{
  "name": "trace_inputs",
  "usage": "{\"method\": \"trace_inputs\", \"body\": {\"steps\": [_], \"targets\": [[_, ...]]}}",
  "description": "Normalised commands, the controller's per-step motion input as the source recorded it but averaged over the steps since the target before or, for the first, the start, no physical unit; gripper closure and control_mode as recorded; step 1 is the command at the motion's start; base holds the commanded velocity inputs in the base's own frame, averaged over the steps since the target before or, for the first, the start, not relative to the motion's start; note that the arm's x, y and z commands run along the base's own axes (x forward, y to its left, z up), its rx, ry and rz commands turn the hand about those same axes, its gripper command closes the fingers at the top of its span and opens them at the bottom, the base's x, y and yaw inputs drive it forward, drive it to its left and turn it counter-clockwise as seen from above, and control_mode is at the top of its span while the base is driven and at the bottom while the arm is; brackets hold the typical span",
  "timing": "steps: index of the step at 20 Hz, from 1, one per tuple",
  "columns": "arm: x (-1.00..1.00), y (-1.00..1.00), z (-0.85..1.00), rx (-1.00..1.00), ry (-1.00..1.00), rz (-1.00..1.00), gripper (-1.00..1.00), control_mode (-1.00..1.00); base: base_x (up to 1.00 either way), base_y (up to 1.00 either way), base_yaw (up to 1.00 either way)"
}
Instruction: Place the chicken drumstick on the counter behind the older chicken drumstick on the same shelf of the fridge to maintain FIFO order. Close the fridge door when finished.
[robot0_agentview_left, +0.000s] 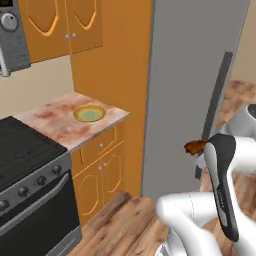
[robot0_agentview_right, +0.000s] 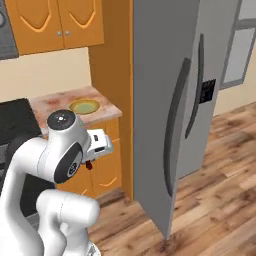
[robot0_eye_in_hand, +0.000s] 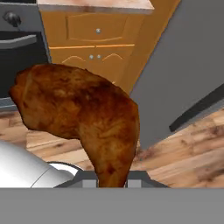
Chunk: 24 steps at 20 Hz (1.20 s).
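The counter (robot0_agentview_left: 60, 125) is a short stretch of pinkish-beige marbled stone with rust-red blotches, set between a black stove (robot0_agentview_left: 30, 180) on one side and a tall orange side panel next to the fridge (robot0_agentview_right: 165, 100) on the other. A shallow yellow-rimmed bowl (robot0_agentview_left: 90, 113) with a greenish inside sits on the counter, near its front corner. Orange cabinet fronts with a drawer and curved door panels run beneath it, and more orange wall cabinets (robot0_agentview_left: 65, 25) hang above. Part of a grey microwave (robot0_agentview_left: 11, 35) shows at the upper left of the left base view. The floor is brown wooden planking (robot0_agentview_right: 220, 170).

The fridge is a tall grey metal block. Its fridge door (robot0_agentview_right: 160, 115) stands swung partway out from the body, so its face with the long dark curved bar handle (robot0_agentview_right: 175, 125) angles toward the robot. A second handle and a small dark dispenser panel show on the neighbouring door.

The gripper (robot0_eye_in_hand: 113, 177) is held out in the air in front of the lower cabinets, well above the floor. Its jaws are closed tight on the chicken drumstick (robot0_eye_in_hand: 83, 118), pinching the narrow end, while the thick dark reddish-brown meaty end stretches away from the fingertips. In the left base view the drumstick pokes out from behind the white forearm, in front of the grey door.
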Motion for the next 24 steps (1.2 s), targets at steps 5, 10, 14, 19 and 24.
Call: {"method": "trace_inputs", "body": {"steps": [5, 10, 14, 19, 24], "targets": [[0.00, 0.00, 0.00, 0.00, 0.00, 0.00, 1.00, 1.00, -0.22, -0.45, -0.76], [0.00, 0.00, 0.00, 0.00, 0.00, 0.00, 1.00, 1.00, 0.17, -0.92, -0.59], [0.00, 0.00, 0.00, 0.00, 0.00, 0.00, 1.00, 1.00, 0.55, -0.81, -0.37], [0.00, 0.00, 0.00, 0.00, 0.00, 0.00, 1.00, 1.00, 0.97, -0.08, -0.05], [0.00, 0.00, 0.00, 0.00, 0.00, 0.00, 1.00, 1.00, 1.00, -0.01, -0.07]]}}
